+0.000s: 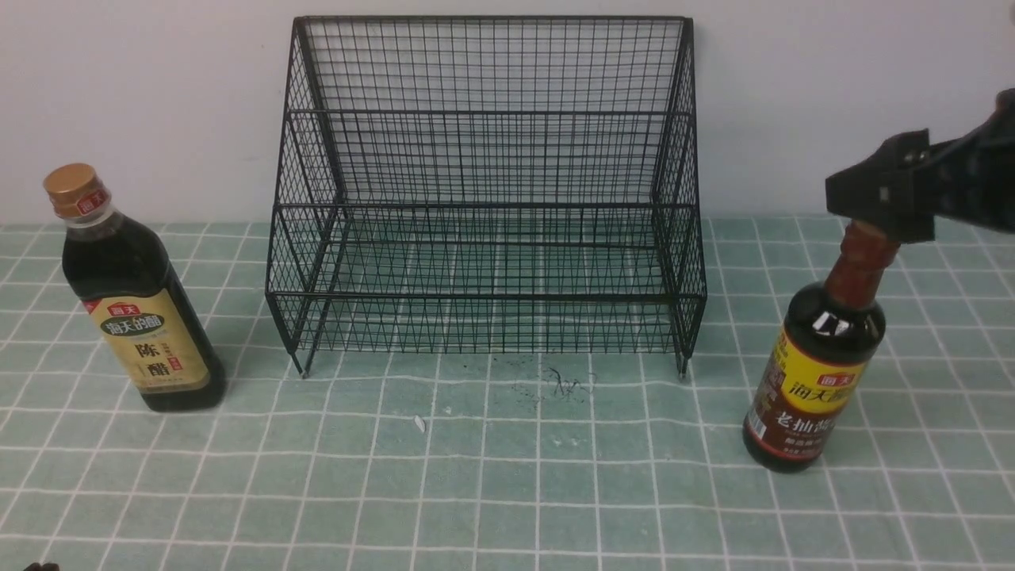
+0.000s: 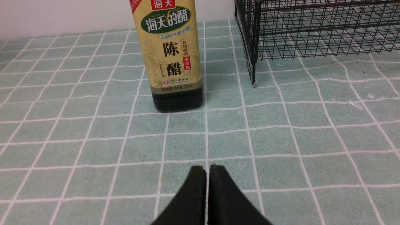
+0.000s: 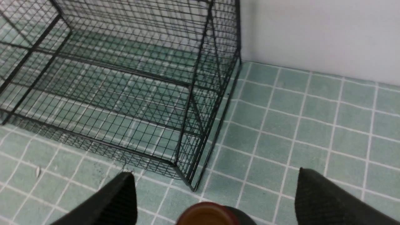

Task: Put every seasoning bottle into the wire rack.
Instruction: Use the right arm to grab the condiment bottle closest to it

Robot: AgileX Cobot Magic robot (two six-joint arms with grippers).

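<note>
Beside rack (image 1: 687,159) edge, spread right claw (image 3: 215,175) flanks bottle (image 1: 817,373).

- The wire rack (image 1: 485,296) is thin black metal wire with a smooth, faintly shiny coating.
- The squarish bottle (image 1: 127,277) has a clear, glossy body. Its gold cap (image 1: 73,184) has a dull metallic sheen, and its tan label (image 1: 151,349) looks like satin paper.
- The round bottle (image 1: 833,329) is glossy and catches a bright highlight. Its yellow label (image 1: 817,388) is shiny.
- The table (image 1: 507,492) carries a matt green checked cloth, slightly rumpled.
- The jaws of the left gripper (image 2: 207,170) and right gripper (image 3: 215,175) look like matt black plastic.
</note>
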